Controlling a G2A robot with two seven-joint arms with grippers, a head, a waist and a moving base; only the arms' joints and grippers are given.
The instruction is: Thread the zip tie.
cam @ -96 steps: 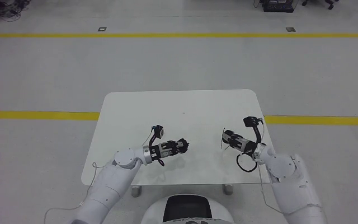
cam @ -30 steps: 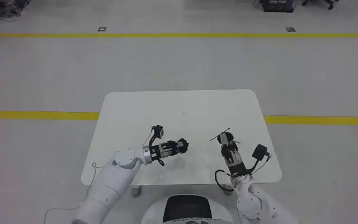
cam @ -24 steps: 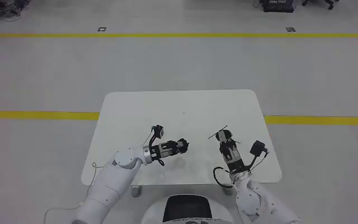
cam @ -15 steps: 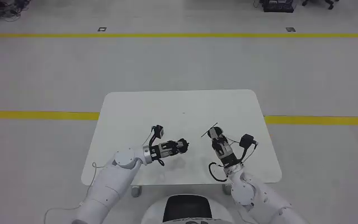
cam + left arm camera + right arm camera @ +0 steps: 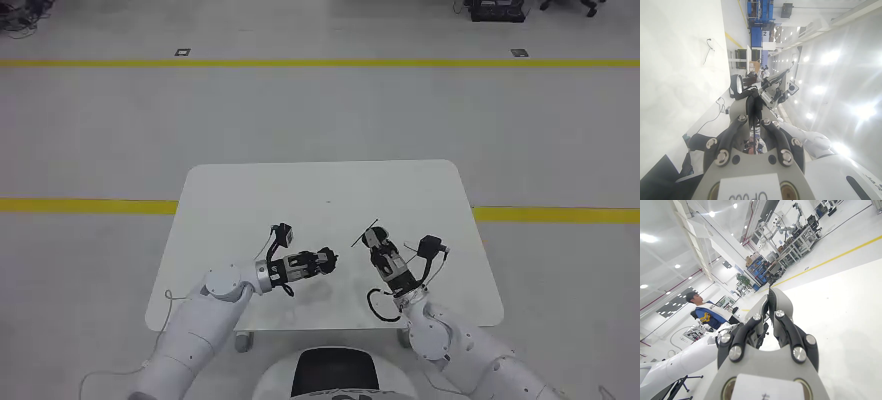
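Observation:
Over the near middle of the white table [image 5: 300,195], my right gripper [image 5: 374,241] is shut on a thin black zip tie [image 5: 364,232] that sticks out slantwise past its fingertips. In the right wrist view the tie's tip [image 5: 770,287] pokes beyond my right gripper [image 5: 768,295]. My left gripper [image 5: 326,260] hangs a short way to the left of it, shut on a thin black strip [image 5: 754,128] that runs back between its fingers [image 5: 743,121] and looks like a zip tie. In the left wrist view my left gripper [image 5: 753,99] points at the right arm's wrist [image 5: 772,92] close ahead.
Another thin dark tie [image 5: 707,52] lies flat on the table's right part, near the right gripper. The table's right edge [image 5: 480,240] runs near the right arm. A person stands off the table behind the left arm.
The right arm has swung left and turned, bringing its gripper and the zip tie from the table's right side close to the left gripper. The left arm has stayed still.

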